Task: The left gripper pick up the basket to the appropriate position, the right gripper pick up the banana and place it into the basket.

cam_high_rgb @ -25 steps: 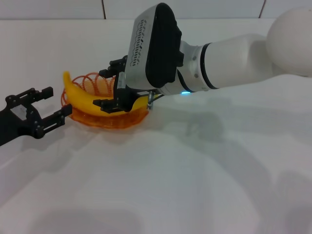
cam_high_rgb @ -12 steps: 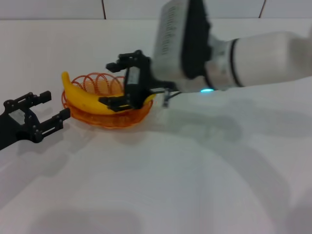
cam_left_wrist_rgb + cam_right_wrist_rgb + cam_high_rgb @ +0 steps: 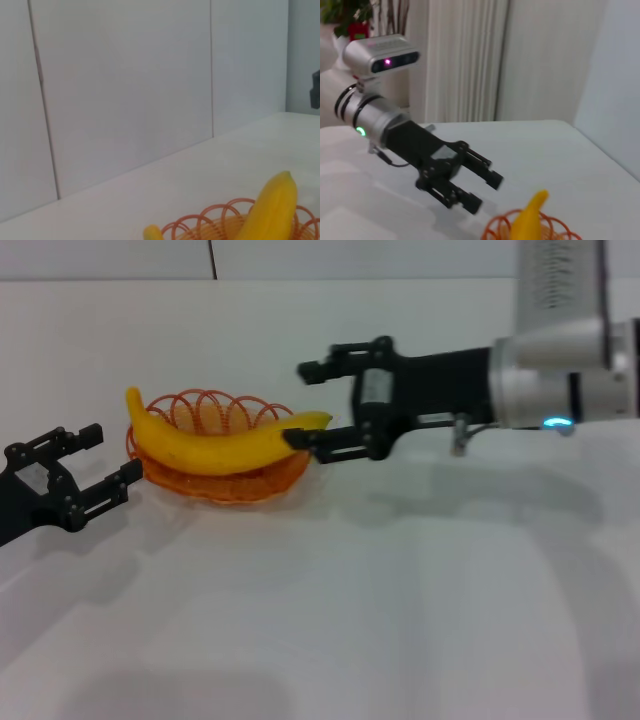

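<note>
The yellow banana (image 3: 220, 445) lies lengthwise in the orange wire basket (image 3: 240, 490), which stands on the white table. Its right tip sticks out over the rim. My right gripper (image 3: 298, 403) is open and empty, just right of the basket, with its lower finger close to the banana's tip. My left gripper (image 3: 113, 452) is open and empty just left of the basket, apart from it. The left wrist view shows the banana (image 3: 267, 210) and the basket's loops (image 3: 200, 225). The right wrist view shows an open black claw (image 3: 484, 192) on a grey wrist beside the banana (image 3: 527, 217).
The white table (image 3: 350, 620) stretches bare in front of and to the right of the basket. A white tiled wall (image 3: 120, 258) runs along the far edge. My right arm's white-grey wrist (image 3: 560, 380) hangs over the table's right side.
My right gripper has let go of the banana and drawn back to the right, out of the basket. The banana now rests in the basket. The left gripper has barely moved.
</note>
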Robot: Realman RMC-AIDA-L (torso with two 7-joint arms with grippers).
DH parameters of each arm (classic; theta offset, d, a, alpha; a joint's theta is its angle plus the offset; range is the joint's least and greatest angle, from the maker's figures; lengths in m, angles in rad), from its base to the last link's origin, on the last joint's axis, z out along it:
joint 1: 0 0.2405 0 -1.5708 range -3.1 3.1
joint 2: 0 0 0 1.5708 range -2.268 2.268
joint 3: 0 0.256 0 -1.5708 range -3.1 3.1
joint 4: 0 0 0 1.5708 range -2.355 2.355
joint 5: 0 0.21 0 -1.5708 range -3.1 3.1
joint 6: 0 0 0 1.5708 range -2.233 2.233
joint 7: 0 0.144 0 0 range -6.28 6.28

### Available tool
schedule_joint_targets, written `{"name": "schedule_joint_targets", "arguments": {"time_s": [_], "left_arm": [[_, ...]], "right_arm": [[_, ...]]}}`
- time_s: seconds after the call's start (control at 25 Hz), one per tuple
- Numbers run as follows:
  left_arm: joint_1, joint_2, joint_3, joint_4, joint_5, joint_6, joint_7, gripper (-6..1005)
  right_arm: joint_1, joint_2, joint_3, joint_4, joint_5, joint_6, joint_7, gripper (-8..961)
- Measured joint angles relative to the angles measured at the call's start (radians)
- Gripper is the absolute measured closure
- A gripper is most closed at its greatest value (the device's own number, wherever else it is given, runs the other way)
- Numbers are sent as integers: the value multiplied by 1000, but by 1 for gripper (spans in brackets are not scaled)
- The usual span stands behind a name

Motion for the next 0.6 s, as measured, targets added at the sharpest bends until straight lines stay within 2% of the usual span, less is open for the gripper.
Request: {"name": "schedule_joint_targets", "arguments": {"time_s": [0.2,0.6], "left_arm": [[-4,0,0,-11,0,0,1,322],[-3,0,0,-14,0,0,1,322]], "right_arm": [[4,0,94,136,12,-21,-68,201],[12,-3,118,270,7,-9,-119,202]]}}
